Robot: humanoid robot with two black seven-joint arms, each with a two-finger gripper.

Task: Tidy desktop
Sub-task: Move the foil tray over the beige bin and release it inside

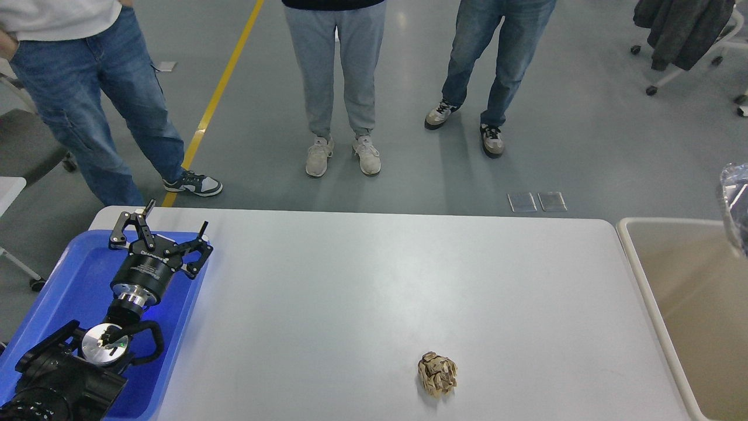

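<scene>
The desktop (374, 280) is a wide light grey-white tabletop with rounded corners. A crumpled brown-beige paper ball (437, 374) lies on it near the front, right of the middle. My left gripper (175, 215) is open and empty, its fingers spread wide, above the far end of the blue tray (76, 280) at the table's left. It is far to the left of the paper ball. My right gripper is out of view.
A beige rectangular bin (689, 304) stands at the table's right edge, with a clear plastic bag (736, 199) at its far corner. Three people stand on the floor beyond the table's far edge. A chair with a jacket stands far right.
</scene>
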